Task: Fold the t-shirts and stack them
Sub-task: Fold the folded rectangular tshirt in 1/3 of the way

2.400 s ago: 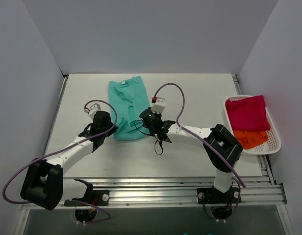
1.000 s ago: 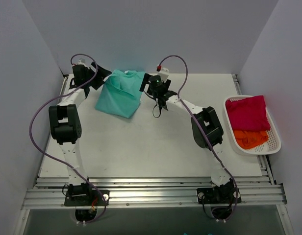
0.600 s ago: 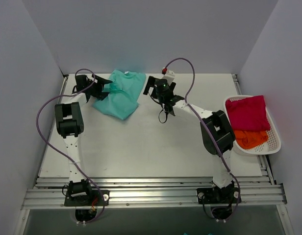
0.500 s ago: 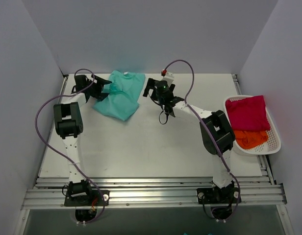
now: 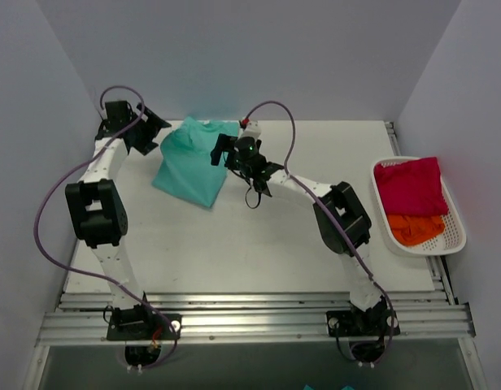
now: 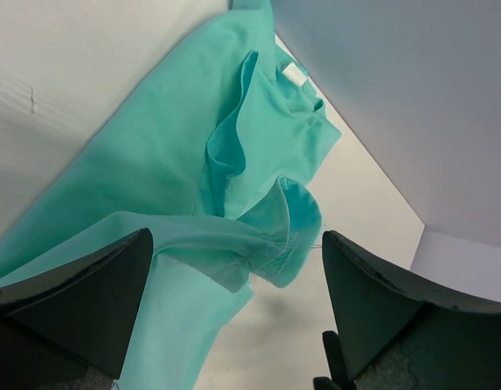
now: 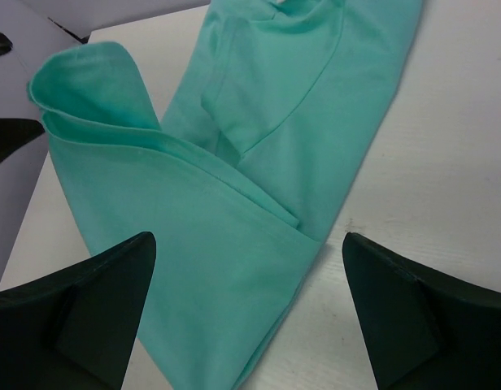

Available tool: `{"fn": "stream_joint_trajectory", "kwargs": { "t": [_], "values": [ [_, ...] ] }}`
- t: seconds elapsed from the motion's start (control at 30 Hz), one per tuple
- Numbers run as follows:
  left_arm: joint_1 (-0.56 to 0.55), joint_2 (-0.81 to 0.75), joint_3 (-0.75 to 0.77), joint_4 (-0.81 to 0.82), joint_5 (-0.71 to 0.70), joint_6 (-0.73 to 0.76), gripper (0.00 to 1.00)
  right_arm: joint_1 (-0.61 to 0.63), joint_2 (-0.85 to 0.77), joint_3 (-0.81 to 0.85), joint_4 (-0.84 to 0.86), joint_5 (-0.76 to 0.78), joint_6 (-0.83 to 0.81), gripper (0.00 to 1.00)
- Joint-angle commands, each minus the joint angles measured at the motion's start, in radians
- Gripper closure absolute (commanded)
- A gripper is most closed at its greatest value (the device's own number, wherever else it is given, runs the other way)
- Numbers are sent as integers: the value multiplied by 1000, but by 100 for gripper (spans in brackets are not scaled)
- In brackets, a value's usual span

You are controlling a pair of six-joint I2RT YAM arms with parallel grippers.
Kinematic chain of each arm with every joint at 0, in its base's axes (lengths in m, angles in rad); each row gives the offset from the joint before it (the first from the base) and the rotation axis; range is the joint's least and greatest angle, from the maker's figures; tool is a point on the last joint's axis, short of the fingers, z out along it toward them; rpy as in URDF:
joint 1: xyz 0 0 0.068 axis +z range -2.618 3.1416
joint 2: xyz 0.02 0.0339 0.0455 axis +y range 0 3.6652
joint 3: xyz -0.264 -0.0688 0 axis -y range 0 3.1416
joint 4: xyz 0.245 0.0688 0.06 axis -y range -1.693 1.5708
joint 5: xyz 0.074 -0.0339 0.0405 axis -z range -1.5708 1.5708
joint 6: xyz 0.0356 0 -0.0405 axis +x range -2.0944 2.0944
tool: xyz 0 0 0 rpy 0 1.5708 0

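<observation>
Teal tee (image 5: 193,161) lies loosely half-folded on the surface (image 5: 259,244), upper centre-left of the top view, both arms' jaws apart and empty either side; risk: the rumpled top layer slips open if a jaw catches one ply only.

A white tabletop (image 5: 259,244) fills a small work cell, closed in at the back and both sides by plain pale grey walls (image 5: 259,57); a white slotted plastic basket (image 5: 455,226) sits at the table's right edge, just beside the right-hand wall, its long side running front to back; ribbed aluminium rails (image 5: 259,313) span the table's near edge from left to right.
</observation>
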Motion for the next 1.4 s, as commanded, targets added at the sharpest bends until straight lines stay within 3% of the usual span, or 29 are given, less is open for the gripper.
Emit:
{"fn": "stream_joint_trajectory", "kwargs": {
  "t": [0.0, 0.13, 0.17, 0.2, 0.27, 0.47, 0.7, 0.87, 1.1, 1.37],
  "values": [
    [7, -28, 56, -111, -100, 109, 6, 10, 30, 70, 21, -29, -9, 6],
    [16, 44, 81, -134, -80, 120, 6, 9, 84, 131, 87, -133, -5, 10],
    [16, 55, 79, -132, -80, 120, 6, 9, 98, 143, 108, -176, -4, 32],
    [16, 64, 79, -126, -81, 120, 6, 9, 113, 160, 123, -206, -3, 43],
    [16, 87, 76, -117, -83, 118, 6, 10, 170, 237, 144, -273, 6, 57],
    [22, 138, 94, -106, -80, 118, 6, 21, 319, 466, 167, -396, 48, 80],
    [30, 187, 137, -103, -70, 117, 6, 36, 441, 613, 258, -491, 147, 89],
    [36, 207, 148, -89, -55, 109, 6, 49, 486, 636, 377, -572, 242, 92],
    [42, 222, 154, -52, 26, 112, 6, 49, 660, 799, 544, -715, 436, 93],
    [41, 195, 130, -31, 66, 121, 6, 52, 702, 806, 483, -663, 404, 93]
  ]
}}
